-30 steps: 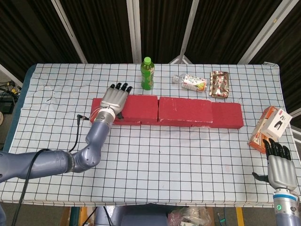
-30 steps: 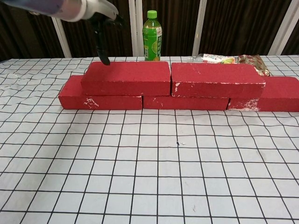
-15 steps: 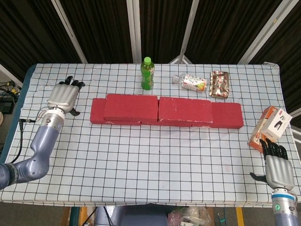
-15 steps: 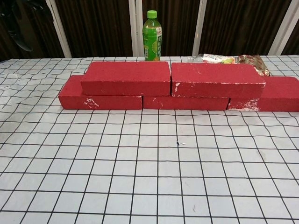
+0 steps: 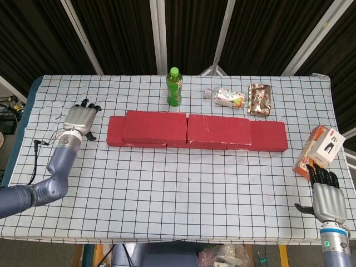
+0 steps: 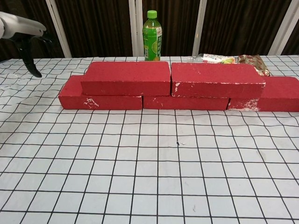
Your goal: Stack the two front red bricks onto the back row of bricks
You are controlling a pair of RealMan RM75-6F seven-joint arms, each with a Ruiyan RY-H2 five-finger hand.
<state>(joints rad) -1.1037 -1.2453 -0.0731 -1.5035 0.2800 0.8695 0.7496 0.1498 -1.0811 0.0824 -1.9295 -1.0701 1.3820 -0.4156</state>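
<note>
Two red bricks lie side by side on top of the back row: the left upper brick [image 5: 155,127] [image 6: 126,78] and the right upper brick [image 5: 219,130] [image 6: 216,80]. The bottom row [image 5: 268,137] [image 6: 100,101] shows under them and sticks out at both ends. My left hand [image 5: 81,117] [image 6: 21,33] hovers to the left of the bricks, empty, fingers apart, touching nothing. At the table's near right corner my right hand [image 5: 327,197] is open and holds nothing.
A green bottle [image 5: 174,87] [image 6: 152,36] stands behind the bricks. Snack packets [image 5: 260,100] [image 6: 223,59] lie at the back right. An orange and white box [image 5: 319,152] sits near the right edge, just beyond my right hand. A checked cloth [image 5: 183,189] covers the table.
My left hand left the left upper brick, swung out to the far left, then came slightly back toward the bricks. The right hand drifted slightly left. The bricks stayed put.
</note>
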